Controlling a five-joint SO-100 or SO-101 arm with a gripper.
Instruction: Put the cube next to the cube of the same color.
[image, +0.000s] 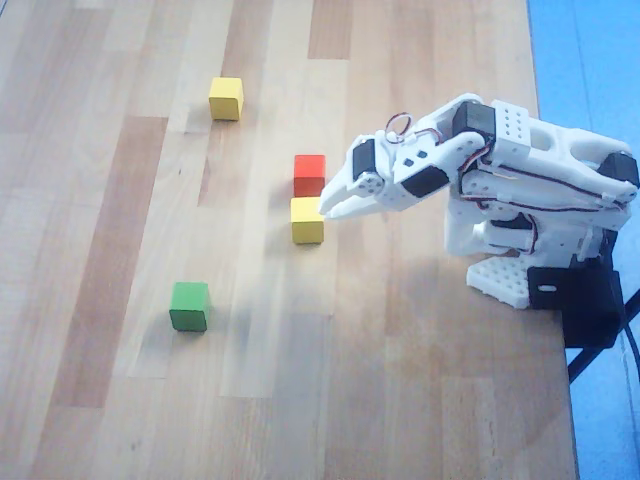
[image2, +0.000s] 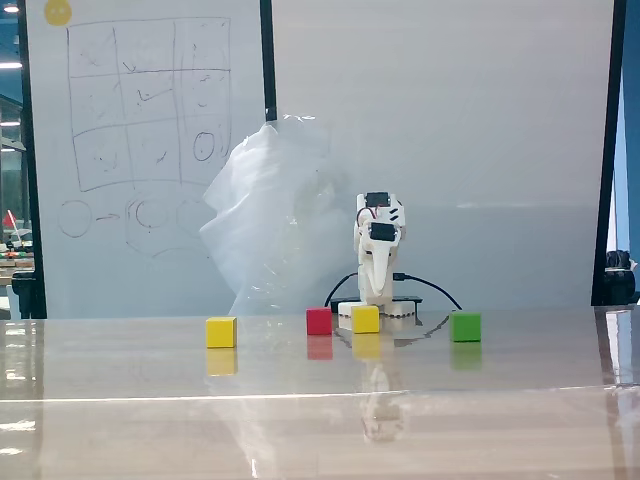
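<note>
The cube is sitting mid-surface in the overhead view, just below the red cube and touching or nearly touching it. The claw is hovering at its right edge, tips pointing down at it; whether its fingers are apart or together I cannot tell. This looks like the approach before the grasp. The next move calls for straddling the cube without nudging its red neighbour, then carrying it up and left to the cube of the same color, which is lying well apart. Bare wooden surface is lying open along that path; the green cube is sitting clear below, and the surface's right edge is running behind the arm's base.
</note>
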